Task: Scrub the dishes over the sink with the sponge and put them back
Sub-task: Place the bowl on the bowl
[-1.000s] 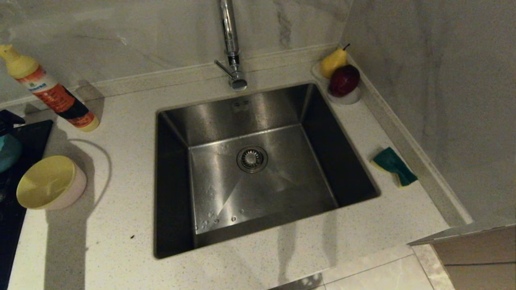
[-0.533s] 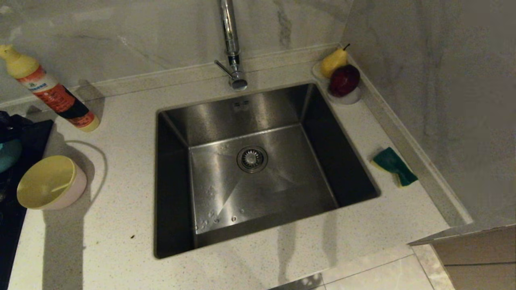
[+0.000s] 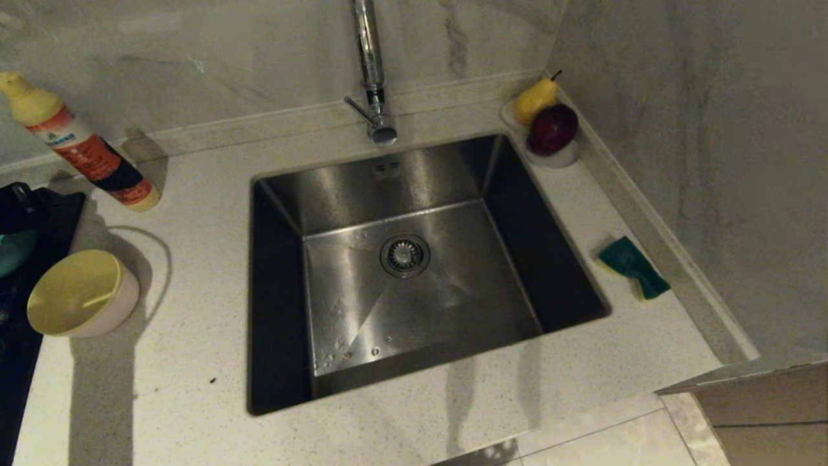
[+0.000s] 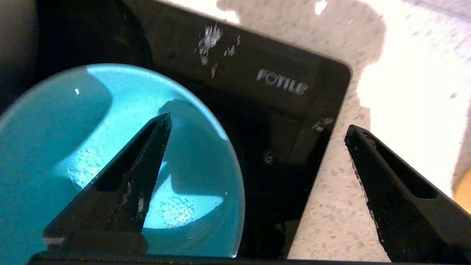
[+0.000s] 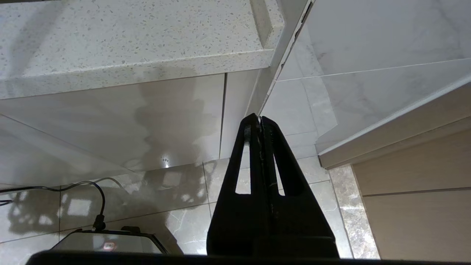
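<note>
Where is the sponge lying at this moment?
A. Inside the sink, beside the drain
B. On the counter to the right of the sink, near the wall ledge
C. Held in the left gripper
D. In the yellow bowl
B: the head view shows the sponge, green face up, on the counter right of the sink, while the left gripper stands open and empty over the blue bowl.

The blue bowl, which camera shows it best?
The left wrist view: the blue bowl fills much of it, under the open left pincer. The head view catches only a teal sliver at its edge; the right wrist view shows none.
</note>
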Robot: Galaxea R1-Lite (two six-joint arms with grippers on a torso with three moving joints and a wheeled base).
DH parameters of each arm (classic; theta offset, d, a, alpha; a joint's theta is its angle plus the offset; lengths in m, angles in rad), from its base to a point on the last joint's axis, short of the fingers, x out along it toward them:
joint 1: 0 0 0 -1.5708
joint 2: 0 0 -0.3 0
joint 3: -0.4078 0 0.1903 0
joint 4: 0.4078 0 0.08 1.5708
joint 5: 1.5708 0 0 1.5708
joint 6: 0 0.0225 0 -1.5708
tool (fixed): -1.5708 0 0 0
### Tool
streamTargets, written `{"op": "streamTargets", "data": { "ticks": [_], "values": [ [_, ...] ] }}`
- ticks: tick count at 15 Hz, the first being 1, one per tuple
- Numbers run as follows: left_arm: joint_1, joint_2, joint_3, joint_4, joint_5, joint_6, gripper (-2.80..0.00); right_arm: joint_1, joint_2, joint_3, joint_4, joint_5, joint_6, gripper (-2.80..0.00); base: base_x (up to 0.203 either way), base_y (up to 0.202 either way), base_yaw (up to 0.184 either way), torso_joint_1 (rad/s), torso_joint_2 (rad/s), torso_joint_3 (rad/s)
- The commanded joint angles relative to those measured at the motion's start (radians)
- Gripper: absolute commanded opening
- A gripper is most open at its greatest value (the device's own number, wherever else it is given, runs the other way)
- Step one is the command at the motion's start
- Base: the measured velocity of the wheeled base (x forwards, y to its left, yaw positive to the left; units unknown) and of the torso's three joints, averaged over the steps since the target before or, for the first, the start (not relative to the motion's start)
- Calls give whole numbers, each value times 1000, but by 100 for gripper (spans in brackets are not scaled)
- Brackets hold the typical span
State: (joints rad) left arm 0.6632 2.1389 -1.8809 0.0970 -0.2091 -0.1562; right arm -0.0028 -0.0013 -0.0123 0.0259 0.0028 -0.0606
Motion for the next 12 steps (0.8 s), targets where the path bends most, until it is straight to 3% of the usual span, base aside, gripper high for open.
{"op": "streamTargets", "data": {
  "ticks": [1,12],
  "values": [
    [-1,11,0,4,-1,0,-280,1,0,0,0,0,-1,-280,0,0,0,0,0,0],
    [-10,-53,6,43,-1,-3,-280,0,0,0,0,0,-1,-280,0,0,0,0,0,0]
  ]
}}
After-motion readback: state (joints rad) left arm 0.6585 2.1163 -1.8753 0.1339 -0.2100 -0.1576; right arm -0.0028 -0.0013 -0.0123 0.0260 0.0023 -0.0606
